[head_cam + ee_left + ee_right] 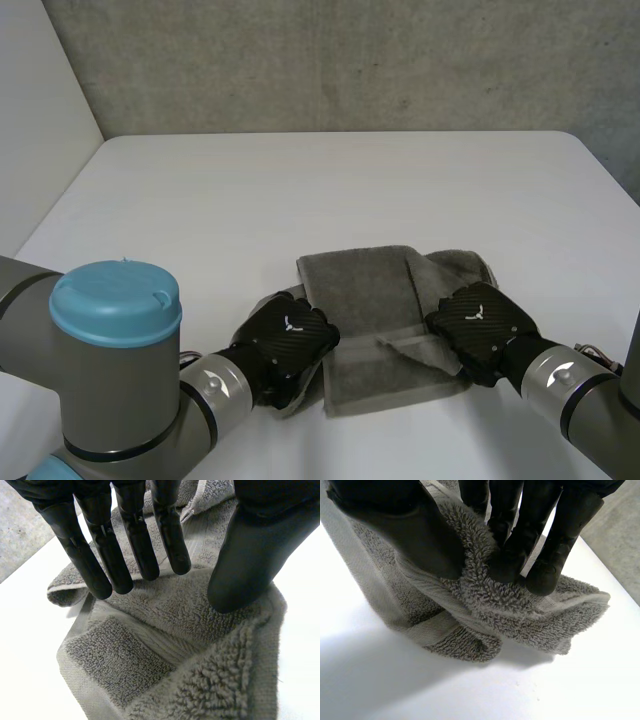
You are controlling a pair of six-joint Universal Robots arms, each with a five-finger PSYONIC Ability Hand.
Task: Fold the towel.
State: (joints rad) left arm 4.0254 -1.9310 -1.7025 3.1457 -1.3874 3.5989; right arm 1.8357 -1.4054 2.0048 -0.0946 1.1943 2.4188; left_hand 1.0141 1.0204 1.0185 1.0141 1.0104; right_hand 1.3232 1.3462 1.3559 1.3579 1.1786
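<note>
A grey towel (365, 300) lies rumpled and partly folded on the white counter (300, 190), at the near side between the two arms, with one flap laid over from its right side and a corner turned up near the front edge. The left hand (290, 338) sits at the towel's near left edge. In the left wrist view its fingers (140, 545) are straight and spread apart from the thumb (250, 565), relaxed and not closed on anything; the fingertips and the thumb tip point down at the terry surface, and I cannot tell whether they touch it. The cloth below them is bunched into soft folds. The right hand (482, 322) is at the towel's near right side, on the folded-over flap. In the right wrist view a raised ridge of the towel (520, 610) stands between its thumb (420, 535) and its fingers (520, 545), which press in on it from both sides, so this hand is pinching the cloth. The pinched fold is lifted off the counter, with a doubled edge hanging below it.
</note>
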